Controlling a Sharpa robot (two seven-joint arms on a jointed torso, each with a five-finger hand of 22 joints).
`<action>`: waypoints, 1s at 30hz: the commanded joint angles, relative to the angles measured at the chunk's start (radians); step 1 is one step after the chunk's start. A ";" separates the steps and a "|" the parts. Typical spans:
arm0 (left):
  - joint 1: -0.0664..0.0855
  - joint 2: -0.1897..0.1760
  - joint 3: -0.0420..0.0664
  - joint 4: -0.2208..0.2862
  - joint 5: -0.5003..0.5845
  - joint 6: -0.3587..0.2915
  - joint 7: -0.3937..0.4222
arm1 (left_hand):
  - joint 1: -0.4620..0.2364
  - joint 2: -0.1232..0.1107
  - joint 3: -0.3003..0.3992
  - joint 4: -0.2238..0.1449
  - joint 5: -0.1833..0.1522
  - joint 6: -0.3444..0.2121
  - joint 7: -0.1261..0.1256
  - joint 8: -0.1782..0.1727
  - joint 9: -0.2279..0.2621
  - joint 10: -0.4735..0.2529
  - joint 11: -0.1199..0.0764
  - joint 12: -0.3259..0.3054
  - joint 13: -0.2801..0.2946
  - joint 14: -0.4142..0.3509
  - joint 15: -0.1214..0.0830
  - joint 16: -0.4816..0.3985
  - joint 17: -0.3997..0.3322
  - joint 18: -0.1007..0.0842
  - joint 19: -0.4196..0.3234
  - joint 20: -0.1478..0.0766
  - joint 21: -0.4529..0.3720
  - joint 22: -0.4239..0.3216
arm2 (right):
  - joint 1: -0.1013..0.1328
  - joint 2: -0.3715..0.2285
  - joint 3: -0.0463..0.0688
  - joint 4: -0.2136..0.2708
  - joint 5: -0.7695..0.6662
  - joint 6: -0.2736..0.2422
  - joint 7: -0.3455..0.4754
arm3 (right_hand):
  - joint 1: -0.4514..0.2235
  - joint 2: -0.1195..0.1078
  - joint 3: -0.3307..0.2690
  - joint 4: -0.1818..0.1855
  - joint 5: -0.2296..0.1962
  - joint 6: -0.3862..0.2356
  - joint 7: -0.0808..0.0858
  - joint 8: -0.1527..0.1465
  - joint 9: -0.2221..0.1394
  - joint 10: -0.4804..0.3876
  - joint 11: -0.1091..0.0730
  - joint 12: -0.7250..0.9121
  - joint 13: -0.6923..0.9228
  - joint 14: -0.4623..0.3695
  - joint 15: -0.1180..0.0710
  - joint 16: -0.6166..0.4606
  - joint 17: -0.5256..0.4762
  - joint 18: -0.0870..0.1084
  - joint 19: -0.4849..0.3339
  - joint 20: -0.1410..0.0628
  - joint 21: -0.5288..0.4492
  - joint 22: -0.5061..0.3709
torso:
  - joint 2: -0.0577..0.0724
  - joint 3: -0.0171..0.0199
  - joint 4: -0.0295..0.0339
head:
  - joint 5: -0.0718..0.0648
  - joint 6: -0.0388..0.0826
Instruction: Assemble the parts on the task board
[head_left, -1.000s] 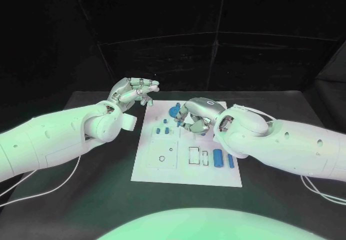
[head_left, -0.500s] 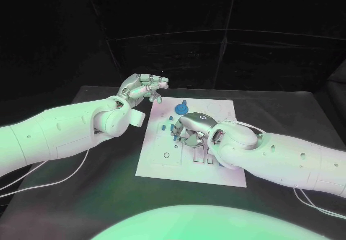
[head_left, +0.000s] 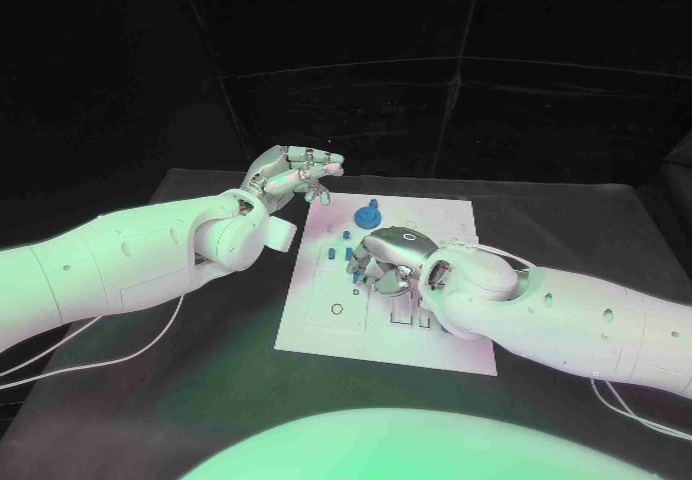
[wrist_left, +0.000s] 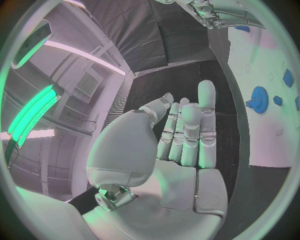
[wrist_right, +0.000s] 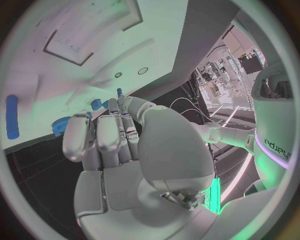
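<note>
Right hand (head_left: 387, 262) over task board (head_left: 320, 325)

White arms (head_left: 130, 260), silver hands, thin cables.

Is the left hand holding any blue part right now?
No: in the left wrist view the left hand has its fingers extended with nothing in them, away from the blue gear on the task board.

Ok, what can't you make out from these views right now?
- Head view: the right hand covers the middle of the board, hiding the parts and slots beneath it.
- Right wrist view: the thumb blocks part of the view, so whether it holds a part is unclear.
- Left wrist view: the circle's rim cuts off the board past the gear.
- Head view: small parts too tiny to identify.
</note>
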 joint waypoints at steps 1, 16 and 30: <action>0.002 0.001 0.001 0.002 0.004 0.002 0.003 | 0.010 0.000 -0.004 0.001 0.004 -0.010 0.000 0.005 -0.001 -0.008 0.002 0.004 0.002 -0.006 -0.002 -0.007 -0.001 0.013 -0.003 0.001 -0.005 -0.002 | 0.002 0.001 0.000 0.001 -0.011 0.009 0.008 | -0.010 -0.004 0.002 0.005 -0.002 0.005 0.001 -0.002 0.001 0.001 0.004 -0.004 0.001 0.024 -0.002 0.006 0.001 -0.014 0.008 0.002 0.006 0.001 | 0.000 0.0000 0.0000 | 0.000 0.000; 0.002 0.007 0.001 -0.004 0.004 0.004 -0.002 | 0.010 0.000 -0.004 0.001 0.004 -0.010 0.000 0.005 -0.001 -0.008 0.002 0.004 0.002 -0.006 -0.002 -0.007 -0.001 0.013 -0.003 0.001 -0.005 -0.002 | -0.012 0.020 -0.002 -0.026 -0.027 0.071 0.005 | -0.018 -0.004 -0.001 0.006 -0.006 0.003 0.002 -0.003 0.001 -0.001 0.005 -0.006 0.001 0.023 -0.001 0.007 -0.002 -0.014 0.007 0.003 0.006 0.001 | -0.002 -0.0010 -0.0012 | 0.025 -0.014; 0.002 0.007 0.001 -0.005 0.004 0.004 -0.002 | 0.011 0.001 -0.005 0.000 0.004 -0.011 0.000 0.006 -0.001 -0.010 0.002 0.005 0.002 -0.007 -0.002 -0.007 -0.002 0.013 -0.003 0.001 -0.006 -0.003 | -0.016 0.024 -0.004 -0.035 -0.036 0.081 0.003 | -0.019 -0.004 -0.001 0.006 -0.007 0.003 0.002 -0.003 0.001 -0.001 0.005 -0.006 0.001 0.024 -0.001 0.008 -0.001 -0.014 0.008 0.003 0.007 0.002 | -0.001 -0.0007 -0.0015 | 0.029 -0.014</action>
